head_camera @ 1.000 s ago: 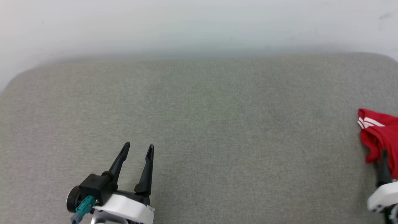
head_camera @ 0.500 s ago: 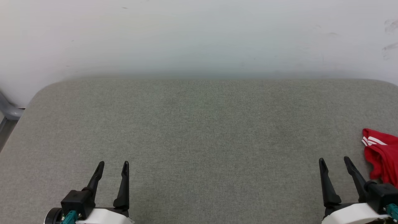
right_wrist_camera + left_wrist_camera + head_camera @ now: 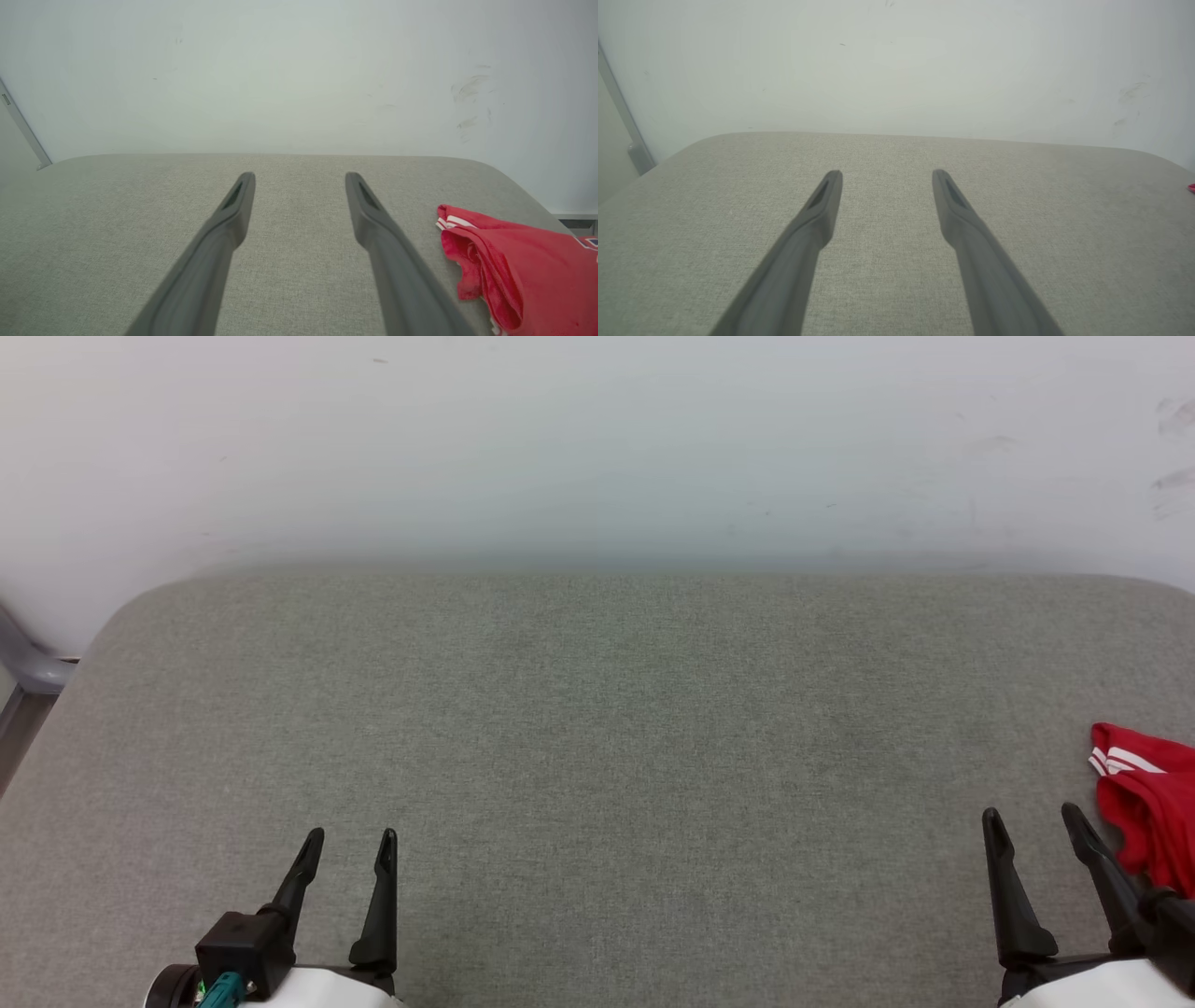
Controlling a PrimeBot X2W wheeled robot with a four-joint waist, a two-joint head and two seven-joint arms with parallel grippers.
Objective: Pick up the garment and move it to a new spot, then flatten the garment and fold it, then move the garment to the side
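While left gripper [image 3: 353,837] and right gripper [image 3: 1032,812] are being held wide, empty, the garment [image 3: 1153,812] is lying bunched, striped trim [image 3: 1116,761] toward the wall [image 3: 597,448].

The head camera looked forward and down onto the grey fabric-covered bench [image 3: 597,728] and the white wall [image 3: 597,429] behind. Both wrist cameras sat low over it, facing that wall. Head and right wrist views shared the crumpled red white-striped garment [image 3: 1153,821]; the left's red edge speck [image 3: 1191,188] was perhaps it.

Garment [image 3: 528,266] soft red cloth; cushion [image 3: 597,728] matt grey woven fabric; wall [image 3: 597,448] smooth, scuffed.
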